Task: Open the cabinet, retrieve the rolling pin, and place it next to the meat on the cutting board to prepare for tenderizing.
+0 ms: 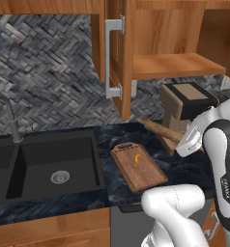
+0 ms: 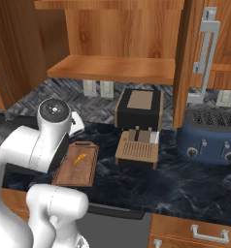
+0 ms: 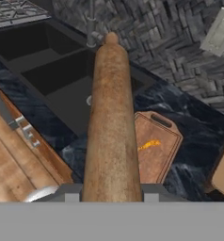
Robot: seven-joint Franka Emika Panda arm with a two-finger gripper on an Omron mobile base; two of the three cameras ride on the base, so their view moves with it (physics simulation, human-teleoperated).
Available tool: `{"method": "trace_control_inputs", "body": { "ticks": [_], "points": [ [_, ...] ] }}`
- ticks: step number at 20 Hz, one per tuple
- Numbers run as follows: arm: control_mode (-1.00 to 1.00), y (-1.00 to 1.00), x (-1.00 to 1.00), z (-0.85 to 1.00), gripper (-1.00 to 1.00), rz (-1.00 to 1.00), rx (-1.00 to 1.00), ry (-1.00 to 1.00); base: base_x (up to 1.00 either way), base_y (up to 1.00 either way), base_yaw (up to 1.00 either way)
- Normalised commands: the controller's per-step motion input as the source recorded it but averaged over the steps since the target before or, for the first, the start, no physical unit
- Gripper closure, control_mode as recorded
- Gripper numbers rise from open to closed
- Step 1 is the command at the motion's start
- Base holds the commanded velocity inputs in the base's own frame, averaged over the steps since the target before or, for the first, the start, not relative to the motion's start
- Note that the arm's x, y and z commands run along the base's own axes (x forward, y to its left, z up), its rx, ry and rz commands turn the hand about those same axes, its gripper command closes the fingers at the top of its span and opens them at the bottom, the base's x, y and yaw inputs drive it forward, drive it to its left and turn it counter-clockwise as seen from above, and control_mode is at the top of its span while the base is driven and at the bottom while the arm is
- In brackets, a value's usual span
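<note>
2 steps look done: the cabinet [image 1: 118,58] is open, and the rolling pin [image 1: 160,130] is held tight in the gripper [image 1: 183,139], up over the counter [image 1: 107,140] just right of the cutting board [image 1: 138,166]. 1 step is left: laying it beside the meat [image 1: 136,158]. From the hand view the pin's length is seen; from the right base view a blue toaster [image 2: 210,137] is seen.

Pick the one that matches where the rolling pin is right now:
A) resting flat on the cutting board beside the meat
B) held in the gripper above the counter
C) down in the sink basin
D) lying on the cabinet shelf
B: the rolling pin runs out from between the fingers of the gripper, raised over the counter, while the cutting board carries just the meat.
</note>
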Motion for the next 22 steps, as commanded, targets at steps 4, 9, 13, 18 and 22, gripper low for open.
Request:
{"method": "trace_control_inputs", "body": {
  "ticks": [4, 9, 13, 18, 22],
  "points": [
    [-1.0, 0.0, -0.03, -0.45, 1.0, 0.09, -0.08, -0.01, 0.0, 0.0, 0.0],
    [-1.0, 0.0, 0.03, -0.39, 1.0, 0.09, -0.08, 0.01, 0.0, 0.0, 0.0],
    [-1.0, 0.0, 0.09, -0.34, 1.0, 0.11, -0.07, 0.04, 0.0, 0.0, 0.0],
    [-1.0, 0.0, 0.06, -0.38, 1.0, 0.11, -0.06, 0.03, 0.0, 0.0, 0.0],
    [-1.0, 0.02, 0.01, -0.44, 1.0, 0.14, -0.04, 0.0, 0.0, 0.0, 0.0]
  ]
}}
